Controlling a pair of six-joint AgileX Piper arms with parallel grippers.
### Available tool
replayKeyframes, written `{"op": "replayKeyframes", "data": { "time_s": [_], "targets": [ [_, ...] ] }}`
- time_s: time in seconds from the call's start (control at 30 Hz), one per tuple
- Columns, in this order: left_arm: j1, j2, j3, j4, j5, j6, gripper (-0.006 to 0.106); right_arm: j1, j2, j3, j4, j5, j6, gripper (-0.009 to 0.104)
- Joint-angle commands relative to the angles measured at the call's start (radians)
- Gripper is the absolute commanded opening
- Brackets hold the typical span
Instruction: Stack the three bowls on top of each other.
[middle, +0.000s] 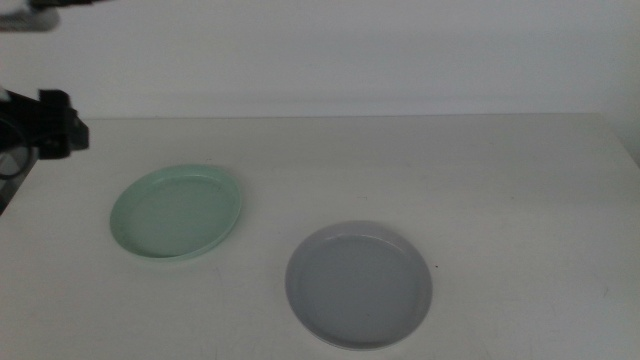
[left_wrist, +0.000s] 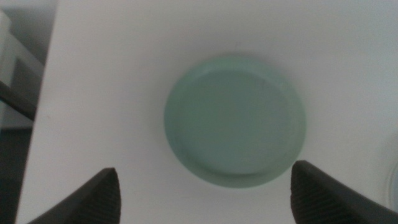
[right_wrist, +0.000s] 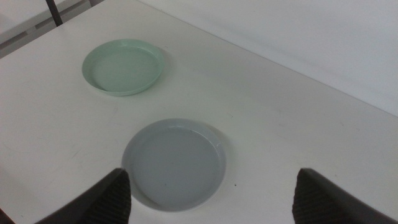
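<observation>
While both arms hang above the table with nothing in their grasp, I judge the stacking has not begun: the mint green bowl and the pale grey-blue bowl lie apart on the white surface, each flat and empty. I can find no white bowl in any view, so only two of the three are accounted for.

My left gripper has its jaws spread wide, and the green bowl sits straight ahead of them, between the two tips but clear of both. In the middle view, part of that arm shows at the left edge, beyond the green bowl.

My right gripper is likewise spread and empty; the grey-blue bowl lies just ahead of it, closer to one jaw than the other, and the green bowl is well beyond that. This arm itself is out of the middle view.

The step in hand looks like the approach to a first pick. The next move calls for lowering one gripper to pinch a low rim, which leaves little to grip, so I would tilt in carefully.
</observation>
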Motion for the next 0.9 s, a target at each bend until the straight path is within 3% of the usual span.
{"op": "replayKeyframes", "data": {
  "time_s": [0.0, 0.27, 0.43, 0.67, 0.87],
  "targets": [
    [0.002, 0.021, -0.037, 0.007, -0.072, -0.027, 0.101, -0.001, 0.000, -0.024, 0.000, -0.072, -0.005, 0.066],
    [0.002, 0.147, -0.056, 0.006, -0.065, -0.061, 0.101, -0.001, 0.000, -0.024, 0.001, -0.072, -0.005, 0.066],
    [0.029, 0.275, -0.186, -0.004, 0.033, -0.016, 0.101, -0.001, 0.000, -0.024, 0.001, -0.072, -0.005, 0.066],
    [0.159, 0.483, -0.401, -0.217, 0.212, 0.219, 0.101, -0.001, 0.000, -0.024, 0.001, -0.072, -0.005, 0.066],
    [0.192, 0.627, -0.486, -0.244, 0.229, 0.314, 0.101, -0.001, 0.000, -0.024, 0.001, -0.072, -0.005, 0.066]
  ]
}}
